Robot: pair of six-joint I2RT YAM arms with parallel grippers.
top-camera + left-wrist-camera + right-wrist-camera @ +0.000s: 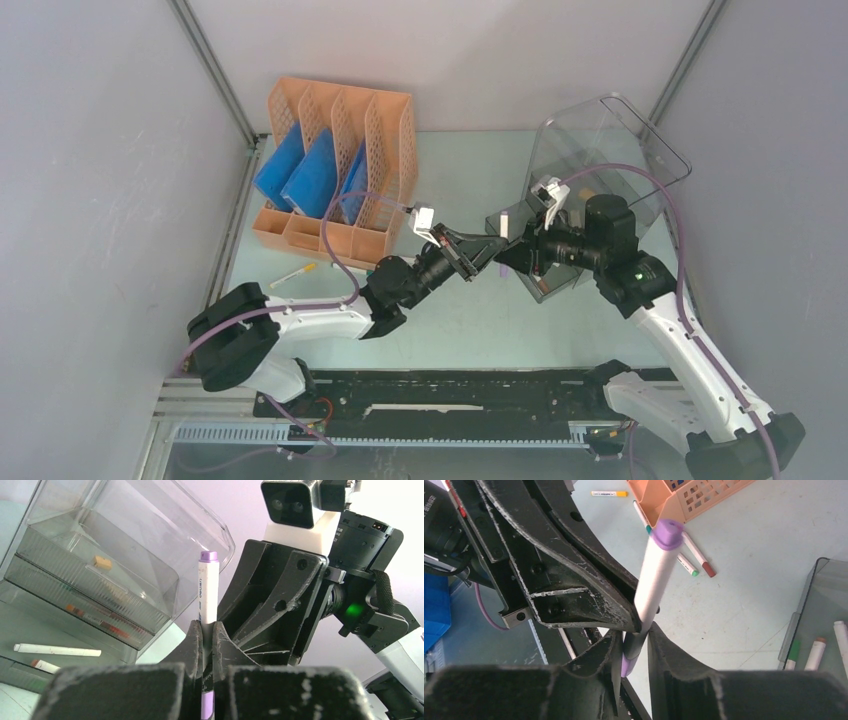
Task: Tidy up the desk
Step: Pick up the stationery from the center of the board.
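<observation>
Smooth, matte mint-green desk (pixel 470 330); left claw (pixel 206 627) grips purple marker (pixel 208 590).

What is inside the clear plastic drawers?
A small tan block lies in the top drawer; pens show blurrily through the middle one. The open bottom drawer holds white markers. Ribbed fronts hide the rest.

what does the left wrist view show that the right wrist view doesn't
Only left wrist: the drawer box's clear lid, a tan block in a drawer, and the right arm's camera. Only right wrist: the orange rack and loose markers on the desk. Both: the purple-capped marker, between both arms' jaws.
</observation>
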